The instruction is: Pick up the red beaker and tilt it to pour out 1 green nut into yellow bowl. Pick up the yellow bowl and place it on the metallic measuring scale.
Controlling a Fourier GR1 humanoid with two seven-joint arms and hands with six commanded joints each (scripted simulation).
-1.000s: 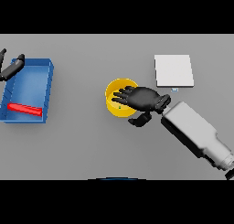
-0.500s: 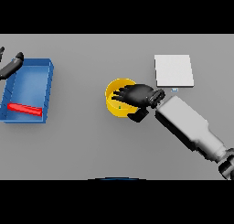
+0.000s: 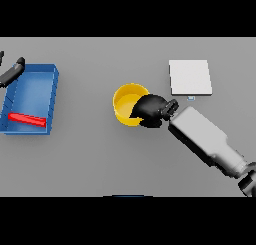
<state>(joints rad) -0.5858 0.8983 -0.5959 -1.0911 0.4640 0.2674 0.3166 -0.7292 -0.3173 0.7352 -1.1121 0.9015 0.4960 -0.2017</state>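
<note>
Shifted slightly leftward, right hand curls pinching yellow bowl rim, gripped for carrying to metallic scale.

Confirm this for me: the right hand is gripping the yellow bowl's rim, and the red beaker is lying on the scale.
One thing is wrong. In the head view the red beaker lies in the blue tray, not on the scale. The rest stands: the right hand is gripping the yellow bowl at its rim.
</note>
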